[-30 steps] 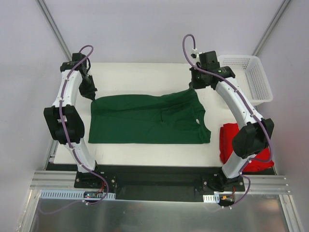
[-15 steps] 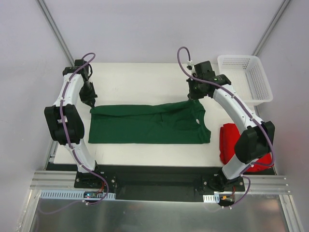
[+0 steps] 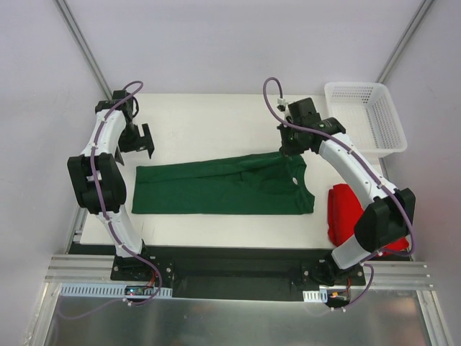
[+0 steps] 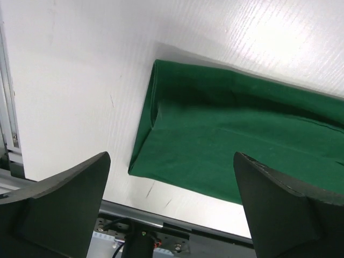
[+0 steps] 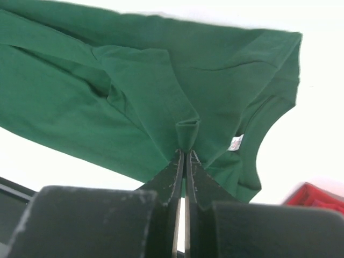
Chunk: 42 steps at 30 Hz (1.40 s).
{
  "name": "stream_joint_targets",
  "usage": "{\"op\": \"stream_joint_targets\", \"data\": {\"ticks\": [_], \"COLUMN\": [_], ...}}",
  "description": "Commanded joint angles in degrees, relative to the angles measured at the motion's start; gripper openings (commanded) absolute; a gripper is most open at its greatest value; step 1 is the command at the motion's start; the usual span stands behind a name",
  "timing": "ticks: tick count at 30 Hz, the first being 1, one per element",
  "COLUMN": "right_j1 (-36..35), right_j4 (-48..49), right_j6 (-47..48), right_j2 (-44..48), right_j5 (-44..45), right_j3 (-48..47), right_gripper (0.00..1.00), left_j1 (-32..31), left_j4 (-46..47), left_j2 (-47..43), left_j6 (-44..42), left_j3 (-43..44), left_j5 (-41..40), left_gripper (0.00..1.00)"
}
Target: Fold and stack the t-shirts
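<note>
Green t-shirt (image 3: 223, 189): lies flat mid-table (image 3: 216, 115), long axis L–R, collar to the right. It is a narrow band w/ the far edge laid over toward the near side.

Left gripper (image 3: 142, 140): fingers spread wide, nothing held, just beyond the shirt's far left corner.

Right gripper (image 5: 185, 161): fingers closed tight on a pinch of green fabric near the collar.

Change vs. 1 s ago: both ends were held and the shirt was deeper front-to-back. Left has since let go and moved off; right hasn't.

Judgement: lengthwise fold approx. done, right release pending.

Red t-shirt (image 3: 344, 210): folded, near right. Basket (image 3: 382, 119): far right.
</note>
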State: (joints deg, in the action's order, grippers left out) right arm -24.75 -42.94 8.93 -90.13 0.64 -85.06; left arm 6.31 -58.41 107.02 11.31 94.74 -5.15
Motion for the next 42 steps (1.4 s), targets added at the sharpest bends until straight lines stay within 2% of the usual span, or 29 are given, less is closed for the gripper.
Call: {"op": "stream_joint_targets", "data": {"ticks": [1, 15, 22, 24, 26, 27, 28, 32, 41, 42], "right_j1": [-0.74, -1.00, -1.44, -1.44, -1.70, -1.79, -1.70, -1.79, -1.70, -1.53], "right_j4": [-0.92, -2.15, -10.65, -12.51, -14.89, -15.16, -15.24, -13.06, -1.28, -0.92], "right_j6": [-1.11, -0.93, -3.83, -4.27, -4.97, -5.15, -5.67, -6.91, -4.36, -3.75], "right_j2": [3.20, 2.50, 2.76, 2.85, 2.76, 3.20, 3.64, 4.70, -5.13, -6.71], "right_j5": [-0.21, -2.14, -1.00, -1.26, -1.35, -1.35, -1.17, 0.76, 1.20, 0.94], "right_j3": [1.03, 1.91, 0.07, -1.24, -1.95, -1.87, -1.87, -2.22, -1.77, -2.91], "right_gripper": [0.01, 0.01, 0.03, 0.10, 0.41, 0.99, 0.96, 0.96, 0.96, 0.99], "left_j1": [-0.59, -0.59, -0.50, -0.59, -0.51, -0.59, -0.51, -0.59, -1.38, -1.47], "left_j4": [-1.18, -1.44, -2.41, -2.93, -3.20, -3.37, -3.46, -4.08, -4.43, -4.43], "left_j2": [-0.32, -0.50, -0.32, -0.15, -0.06, 0.11, 0.20, 0.38, -0.85, -1.29], "left_j6": [0.29, 0.90, 0.12, 0.03, 0.03, -0.06, -0.06, 0.03, 0.64, 1.34], "left_j3": [-0.17, 0.45, 2.38, 3.17, 3.96, 4.22, 4.40, 5.45, 3.53, 3.09], "left_j5": [-1.88, -1.01, -1.36, -1.44, -1.53, -1.53, -1.53, -1.18, -0.13, 0.40], "left_gripper": [0.99, 0.99, 0.99, 0.99, 0.99, 0.99, 0.99, 0.99, 0.99, 0.99]}}
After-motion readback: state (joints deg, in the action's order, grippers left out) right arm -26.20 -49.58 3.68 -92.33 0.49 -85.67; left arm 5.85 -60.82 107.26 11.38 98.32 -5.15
